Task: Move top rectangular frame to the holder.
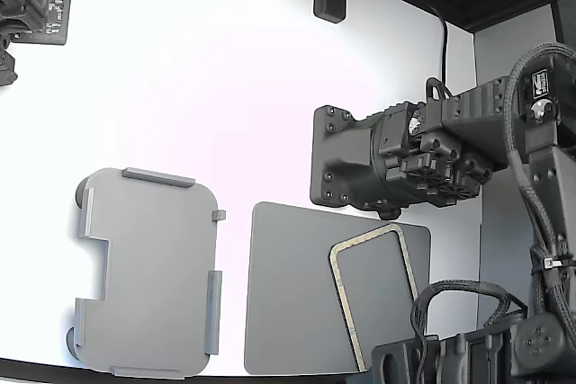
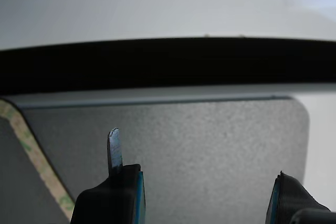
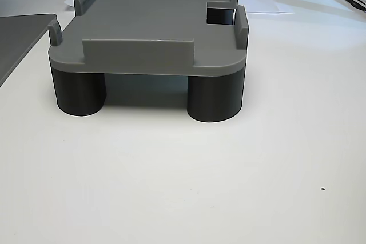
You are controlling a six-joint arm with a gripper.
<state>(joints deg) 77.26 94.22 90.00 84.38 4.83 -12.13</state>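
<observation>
**Frame on the mat, gripper spread above it**

The exterior view shows the whole layout: the top rectangular frame (image 1: 378, 299), a thin tan-speckled rim with rounded corners, lies on the dark grey mat (image 1: 288, 294) at that mat's right side in the exterior view. The holder (image 1: 148, 272), light grey with raised edge tabs and a side notch, sits apart on the white table (image 1: 225, 105), to the exterior view's left.

Only the other view shows that the holder stands on dark cylindrical legs (image 3: 214, 98).

The wrist view gives the gripper (image 2: 202, 182) close up: its 2 fingers (image 2: 114, 150) stand wide apart over the mat's finely grained surface, holding nothing. A strip of the frame's rim crosses the corner beside one finger, not touching it.
</observation>
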